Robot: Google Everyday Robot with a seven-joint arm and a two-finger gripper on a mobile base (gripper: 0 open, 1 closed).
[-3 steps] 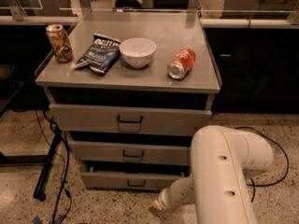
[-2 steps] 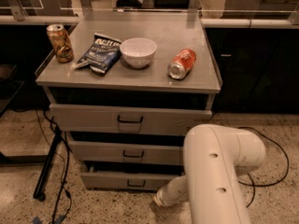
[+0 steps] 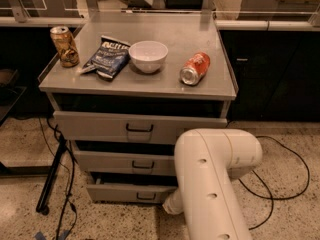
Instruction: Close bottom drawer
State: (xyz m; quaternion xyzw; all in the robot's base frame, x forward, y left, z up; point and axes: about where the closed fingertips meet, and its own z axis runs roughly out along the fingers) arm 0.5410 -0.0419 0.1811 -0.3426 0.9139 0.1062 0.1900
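**Arm swings in on the bottom drawer**

Over the last second the big white arm (image 3: 210, 184) swings leftward across my view. Its low end, where the gripper (image 3: 171, 205) sits, moves in from the floor side to the right end of the bottom drawer (image 3: 125, 193). From here I cannot tell whether the gripper is apart or together, as the arm's bulk covers most of it.

The drawer itself hardly seems to have budged. It sits lowest in the cabinet, its front standing a little proud of the middle drawer (image 3: 115, 162) above it, with a dark gap showing over its top edge. I judge the closing push is only just beginning.
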